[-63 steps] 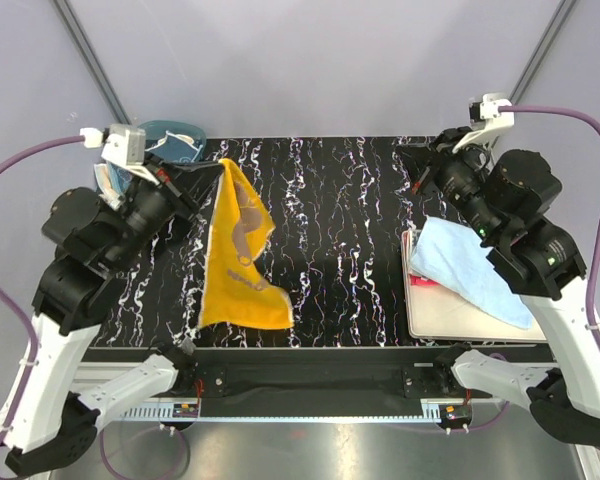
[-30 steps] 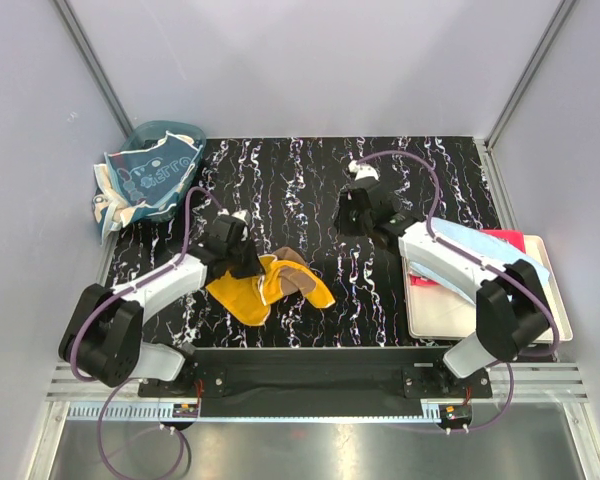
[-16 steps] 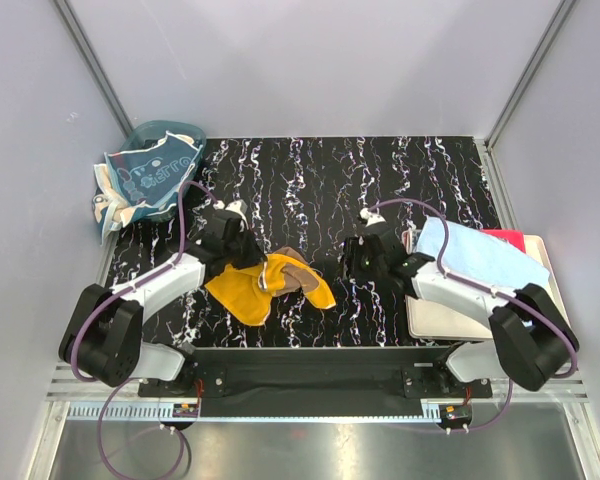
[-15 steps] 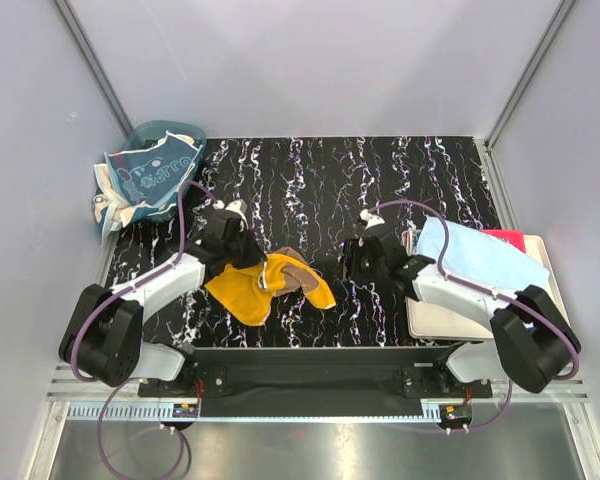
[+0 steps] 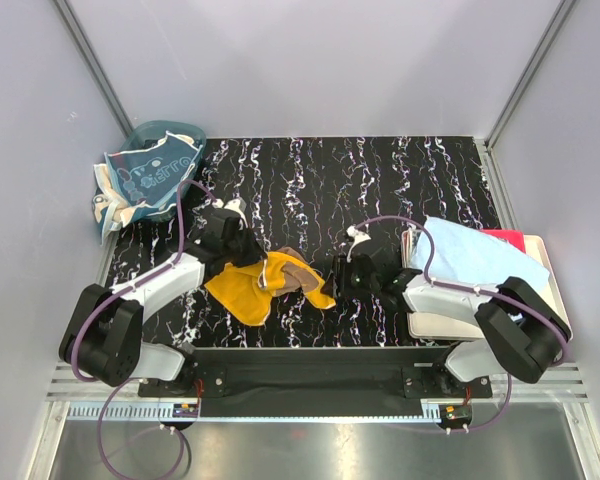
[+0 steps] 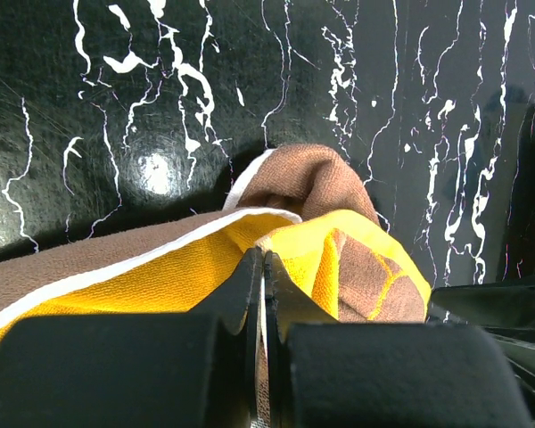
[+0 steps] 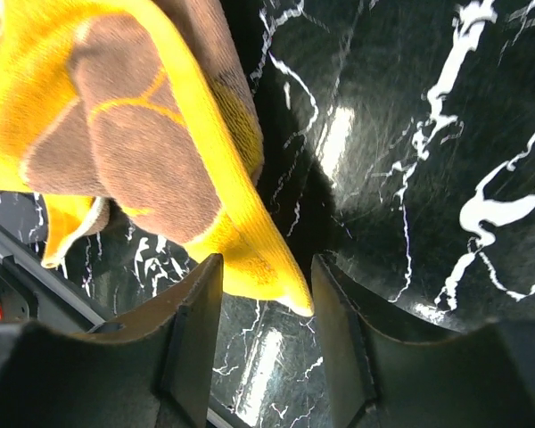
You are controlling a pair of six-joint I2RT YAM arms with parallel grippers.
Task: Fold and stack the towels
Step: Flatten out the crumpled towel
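While both arms lie low over the counter point(image 5: 380, 180):
Basket point(image 5: 150, 165): far-left corner, patterned cloths inside.
Left claw point(image 6: 260, 272): pressed together, pinching orange towel point(image 5: 242, 295).
Orange towel: crumpled, front-centre.
Right claw point(image 7: 266, 285): spread, orange towel's corner between its fingers.
Light blue towel point(image 5: 475, 255): on tray point(image 5: 435, 325), right side, covering red towel point(image 5: 507, 238).

A lab cell — plain grey walls point(image 5: 310, 60), framed.

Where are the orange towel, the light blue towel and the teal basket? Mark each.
orange towel point(image 5: 240, 295), top external view, flat left part.
light blue towel point(image 5: 475, 258), top external view, middle of the cloth.
teal basket point(image 5: 175, 130), top external view, far rim.
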